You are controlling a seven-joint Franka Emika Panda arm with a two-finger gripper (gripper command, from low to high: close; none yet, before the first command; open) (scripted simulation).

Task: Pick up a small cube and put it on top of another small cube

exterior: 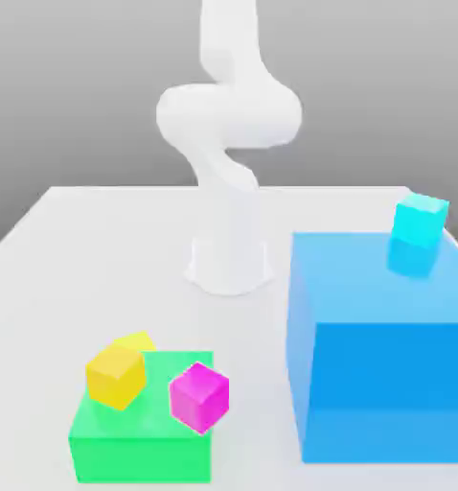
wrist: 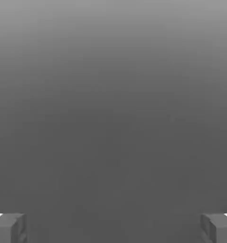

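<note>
Green block [exterior: 142, 446] front: gold cube [exterior: 115, 374], magenta cube [exterior: 199, 396] on top; lemon cube [exterior: 137, 341] apparently behind gold. Gripper [wrist: 113, 228] fingers wide apart, empty.

Four small cubes were counted: one lemon-yellow cube [exterior: 137, 341], one golden-yellow cube [exterior: 115, 375], one magenta cube [exterior: 199, 396] and one cyan cube [exterior: 420, 221]. Two large blocks stood there: one green block [exterior: 142, 446], one blue block [exterior: 386, 384]. One robot arm [exterior: 228, 144] rose behind.
</note>
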